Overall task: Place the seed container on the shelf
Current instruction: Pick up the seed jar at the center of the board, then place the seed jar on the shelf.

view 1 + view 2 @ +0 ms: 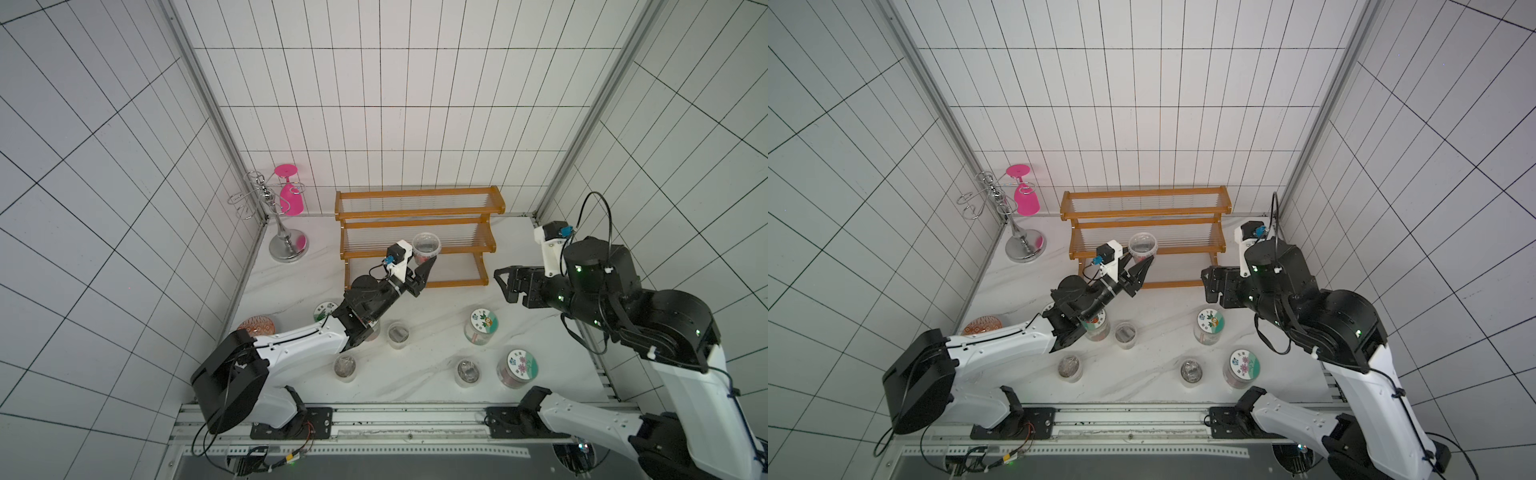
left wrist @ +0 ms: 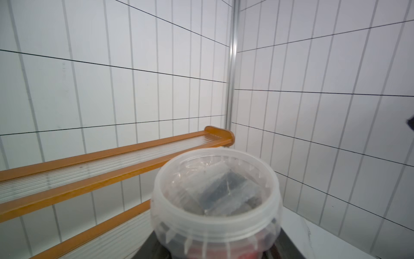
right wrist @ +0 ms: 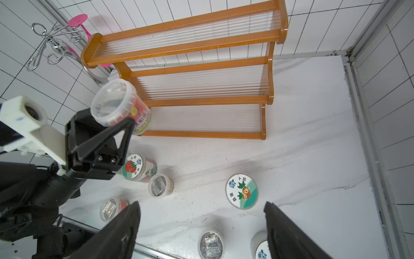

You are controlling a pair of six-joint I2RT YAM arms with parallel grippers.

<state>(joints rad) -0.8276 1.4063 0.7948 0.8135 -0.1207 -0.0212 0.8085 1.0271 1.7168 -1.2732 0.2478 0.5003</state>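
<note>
Jaws of the left end effector [image 1: 426, 262] clamp the seed container [image 1: 427, 244] upright, to land flat on the shelf [image 1: 415, 215]. Right end effector [image 1: 500, 286] gapes empty; it hangs well aside.

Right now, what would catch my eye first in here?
A clear tub pinched in the left arm's jaws, held up just in front of the orange shelf at the back wall. Next, the pink glass hanging upside down on a silver stand in the back left corner, and jars dotted over the white table.
</note>
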